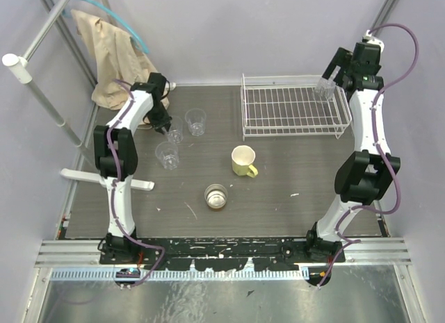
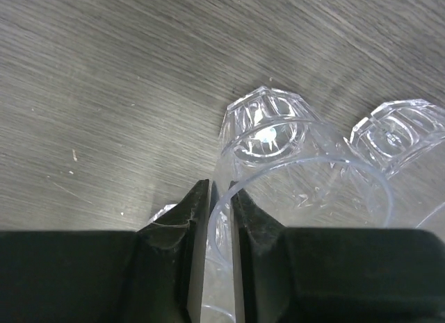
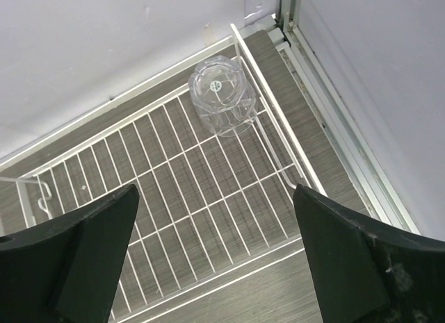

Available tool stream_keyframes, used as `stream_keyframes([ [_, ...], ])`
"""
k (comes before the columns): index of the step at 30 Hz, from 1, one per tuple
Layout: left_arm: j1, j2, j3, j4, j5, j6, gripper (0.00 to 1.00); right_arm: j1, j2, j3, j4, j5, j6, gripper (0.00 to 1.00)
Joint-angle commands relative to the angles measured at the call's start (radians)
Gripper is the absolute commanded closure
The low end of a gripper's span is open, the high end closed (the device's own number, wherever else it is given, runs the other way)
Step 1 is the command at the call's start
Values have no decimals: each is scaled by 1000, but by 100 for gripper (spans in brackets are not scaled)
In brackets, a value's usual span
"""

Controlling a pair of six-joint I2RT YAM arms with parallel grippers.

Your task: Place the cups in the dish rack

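My left gripper is shut on the wall of a clear tumbler, one finger inside its rim and one outside. A second tumbler stands just beside it, and a third stands nearer. My right gripper is open and empty above the back right corner of the white dish rack. A fourth tumbler stands upside down in that corner. The yellow mug and the metallic-brown cup stand on the table.
A beige cloth hangs on a metal frame at the back left. A white bar lies by the left arm. The enclosure wall and a metal rail run close to the rack's right side.
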Motion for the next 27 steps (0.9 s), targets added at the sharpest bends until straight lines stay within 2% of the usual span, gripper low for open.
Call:
stream_keyframes([
  [1, 6, 0, 42, -3, -38, 4, 80, 0, -85, -4, 45, -30, 33, 0],
  [3, 8, -10, 42, -6, -38, 8, 89, 4, -96, -6, 43, -29, 37, 0],
  [5, 11, -27, 42, -13, -30, 10, 93, 8, -106, -5, 37, -29, 42, 0],
  [10, 31, -108, 49, -14, 16, 8, 98, 34, -138, 11, 21, -56, 71, 0],
  [14, 45, -199, 62, -10, 65, -10, 100, 106, -142, 76, -18, -73, 82, 0],
  [18, 51, -301, 31, 63, 196, -73, 100, 176, -113, 170, -90, -137, 113, 0],
  [22, 53, -408, -65, 260, 393, -205, 100, 209, -96, 193, -117, -312, 183, 0],
  [23, 54, -456, -158, 454, 521, -347, 100, 212, -119, 142, -69, -444, 247, 0],
  [25, 52, -484, -240, 624, 645, -495, 100, 212, -136, 84, 9, -552, 333, 0],
  [27, 44, -507, -307, 774, 705, -633, 100, 211, -141, 43, 78, -669, 421, 0],
])
